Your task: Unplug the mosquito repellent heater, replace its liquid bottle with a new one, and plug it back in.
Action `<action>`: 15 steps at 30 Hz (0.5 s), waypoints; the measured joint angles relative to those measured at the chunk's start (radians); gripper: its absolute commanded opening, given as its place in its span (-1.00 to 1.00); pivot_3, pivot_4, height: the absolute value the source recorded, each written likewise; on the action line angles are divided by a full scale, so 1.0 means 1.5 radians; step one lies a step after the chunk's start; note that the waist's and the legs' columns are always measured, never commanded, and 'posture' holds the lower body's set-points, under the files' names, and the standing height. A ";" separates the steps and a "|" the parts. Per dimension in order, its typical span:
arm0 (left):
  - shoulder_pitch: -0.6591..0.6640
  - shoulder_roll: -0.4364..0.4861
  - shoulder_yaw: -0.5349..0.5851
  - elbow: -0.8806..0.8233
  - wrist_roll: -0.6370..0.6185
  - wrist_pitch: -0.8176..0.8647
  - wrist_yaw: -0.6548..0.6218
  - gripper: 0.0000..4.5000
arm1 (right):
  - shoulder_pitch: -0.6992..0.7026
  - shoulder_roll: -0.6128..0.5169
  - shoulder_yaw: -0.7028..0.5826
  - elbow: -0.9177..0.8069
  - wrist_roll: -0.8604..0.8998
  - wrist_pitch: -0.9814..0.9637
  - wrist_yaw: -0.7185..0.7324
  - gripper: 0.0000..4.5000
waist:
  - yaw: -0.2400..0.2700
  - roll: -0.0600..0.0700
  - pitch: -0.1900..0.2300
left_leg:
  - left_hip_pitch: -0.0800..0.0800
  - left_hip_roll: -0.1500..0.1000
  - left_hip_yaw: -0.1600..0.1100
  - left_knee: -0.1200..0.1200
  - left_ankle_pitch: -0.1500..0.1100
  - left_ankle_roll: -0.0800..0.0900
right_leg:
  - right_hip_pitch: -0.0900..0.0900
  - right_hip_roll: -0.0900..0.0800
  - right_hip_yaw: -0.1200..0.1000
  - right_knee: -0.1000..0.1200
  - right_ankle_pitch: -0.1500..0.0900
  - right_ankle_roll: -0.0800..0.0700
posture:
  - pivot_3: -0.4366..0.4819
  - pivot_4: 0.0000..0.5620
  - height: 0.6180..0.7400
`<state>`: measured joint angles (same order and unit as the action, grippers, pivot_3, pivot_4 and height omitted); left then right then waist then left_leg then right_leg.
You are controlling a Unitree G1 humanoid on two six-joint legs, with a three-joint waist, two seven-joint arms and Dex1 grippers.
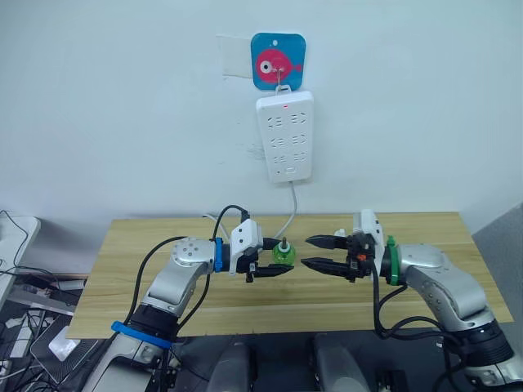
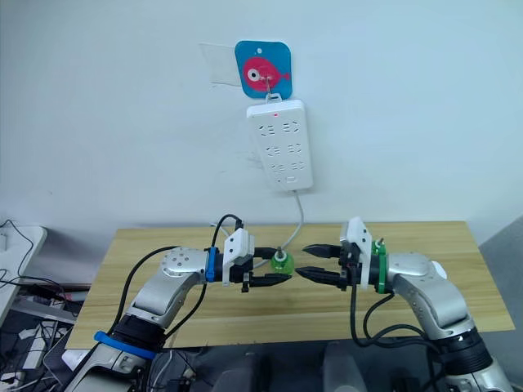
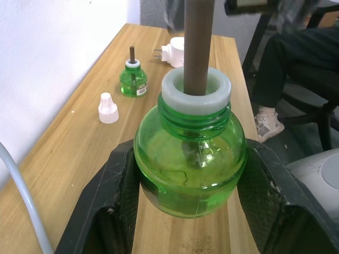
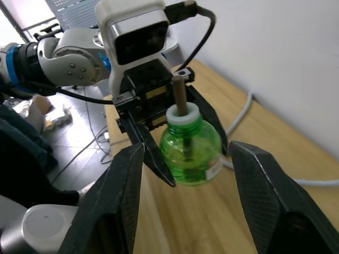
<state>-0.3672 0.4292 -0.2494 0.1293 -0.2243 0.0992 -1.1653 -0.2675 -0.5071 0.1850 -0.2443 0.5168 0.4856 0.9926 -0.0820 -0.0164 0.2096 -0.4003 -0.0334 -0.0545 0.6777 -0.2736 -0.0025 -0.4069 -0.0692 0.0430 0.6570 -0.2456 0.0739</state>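
Gripping a round translucent green bottle (image 3: 189,168), left hand (image 1: 274,260).

Glossy clear green plastic bottle (image 3: 189,168), matt wooden table (image 1: 245,306), smooth white plastic heater (image 3: 173,52)

silver arms, black cables looping off them; left gripper (image 1: 276,264) wears a blue wrist band, right gripper (image 1: 315,251) a green one.

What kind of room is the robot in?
Probably an office or lab workroom: a plain wooden table against a white wall, a long white power strip hanging there, and tangled cables on the floor.
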 measured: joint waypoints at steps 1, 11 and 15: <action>-0.001 -0.001 0.000 0.000 0.000 0.000 -0.002 -0.01 | -0.010 0.020 0.013 0.004 -0.012 -0.005 -0.008 0.15 | 0.000 0.000 0.000 | 0.000 0.000 0.000 0.000 0.000 0.000 | 0.000 0.000 0.000 0.000 0.000 0.000 | -0.30 -0.39 1.00; -0.001 -0.002 -0.001 -0.002 0.000 0.001 -0.002 -0.01 | -0.033 0.068 0.052 0.052 -0.063 -0.040 -0.021 0.15 | 0.002 0.000 0.000 | 0.000 -0.001 0.000 0.000 0.000 0.000 | 0.000 -0.001 0.000 0.000 0.000 0.000 | -0.27 -0.37 1.00; -0.001 -0.003 -0.001 -0.004 -0.001 0.003 -0.001 -0.01 | -0.036 0.068 0.057 0.065 -0.085 -0.066 -0.019 0.15 | 0.002 0.000 0.000 | 0.000 -0.001 0.000 0.000 0.000 0.000 | 0.000 -0.001 0.000 0.000 0.000 0.000 | -0.27 -0.37 1.00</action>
<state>-0.3687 0.4246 -0.2508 0.1238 -0.2257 0.1031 -1.1673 -0.3218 -0.4049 0.2705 -0.1470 0.3895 0.3860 0.9638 -0.0792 -0.0164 0.2096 -0.4004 -0.0349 -0.0549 0.6779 -0.2736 -0.0026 -0.4070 -0.0704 0.0430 0.6570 -0.2456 0.0739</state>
